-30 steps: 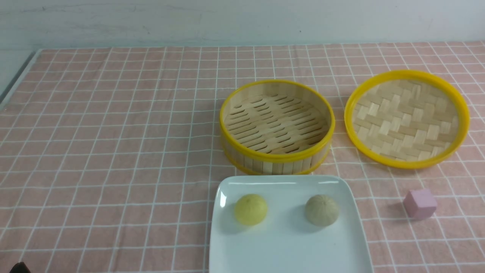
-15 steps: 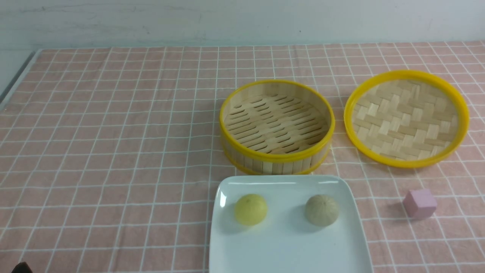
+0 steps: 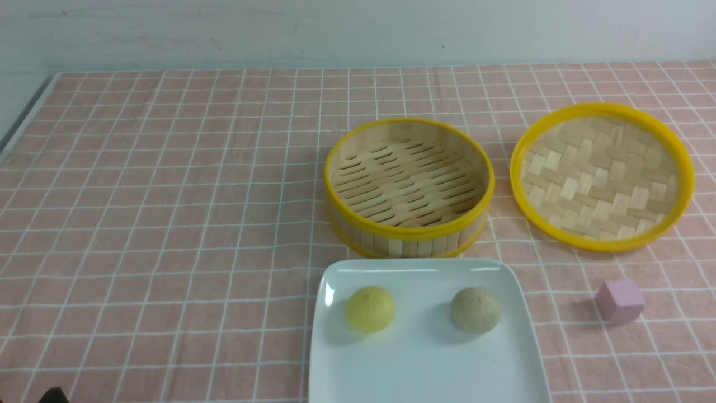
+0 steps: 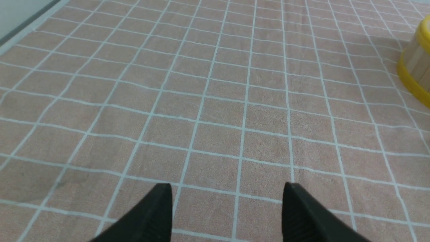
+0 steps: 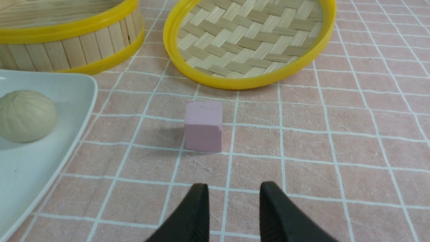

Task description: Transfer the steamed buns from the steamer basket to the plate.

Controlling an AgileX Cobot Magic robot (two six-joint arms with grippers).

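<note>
Both steamed buns (image 3: 422, 309) sit on plate (image 3: 425, 369). Left gripper (image 4: 228, 205) spread wide w/ nothing between; right gripper (image 5: 233, 205) partly apart, holding nothing, pink cube (image 5: 203, 126) just ahead.

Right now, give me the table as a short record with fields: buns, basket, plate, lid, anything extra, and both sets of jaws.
yellow bun: on the plate, left side
beige bun: on the plate, right side
plate: nearest the robot, in front of the basket
steamer basket: upright, nothing inside
lid: right of the basket, woven side up
pink cube: on the cloth, right of the plate
left gripper: jaws apart, empty
right gripper: jaws apart, empty, facing the cube
</note>
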